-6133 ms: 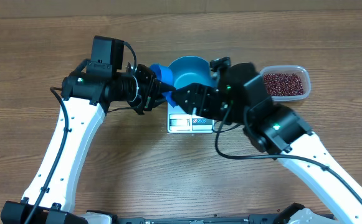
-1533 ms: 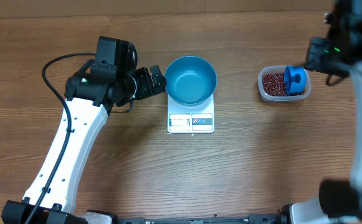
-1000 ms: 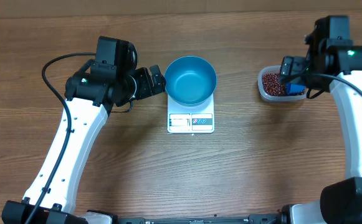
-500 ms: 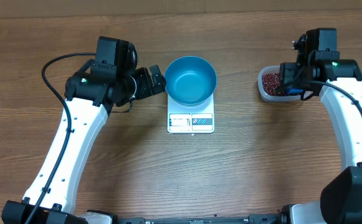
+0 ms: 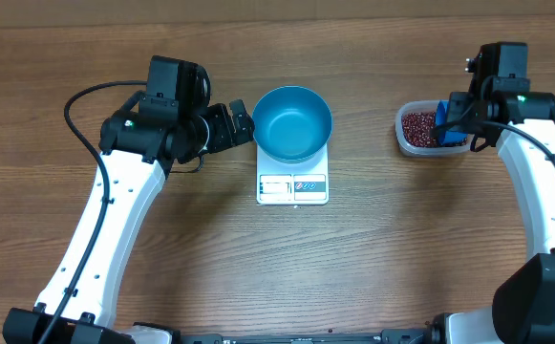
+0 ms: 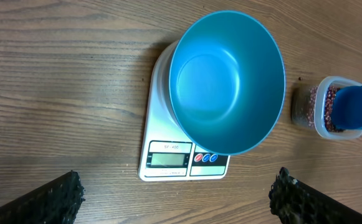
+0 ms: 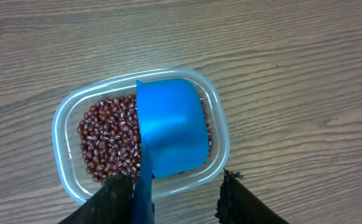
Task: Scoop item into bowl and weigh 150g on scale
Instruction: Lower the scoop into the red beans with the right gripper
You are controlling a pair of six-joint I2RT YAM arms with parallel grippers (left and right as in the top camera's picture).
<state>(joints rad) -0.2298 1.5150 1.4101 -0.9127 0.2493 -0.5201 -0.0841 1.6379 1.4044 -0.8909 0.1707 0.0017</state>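
The blue bowl (image 5: 293,122) (image 6: 227,81) stands empty on the white scale (image 5: 292,188) (image 6: 168,162). The dark red beans (image 5: 418,127) (image 7: 109,140) lie in a clear tub (image 5: 403,140) (image 7: 65,118) at the right. A blue scoop (image 5: 452,122) (image 7: 171,127) rests in the tub, its handle (image 7: 144,199) pointing toward my right gripper (image 5: 457,129) (image 7: 176,180). The handle lies against the left finger, and a gap remains before the other finger. My left gripper (image 5: 242,124) (image 6: 177,190) is open, just left of the bowl, holding nothing.
Bare wooden table lies around the scale and tub. The tub (image 6: 318,115) with the scoop (image 6: 358,107) also shows at the right edge of the left wrist view.
My right arm has come down over the tub, and its jaws have narrowed around the scoop's handle. The bowl and scale have not moved.
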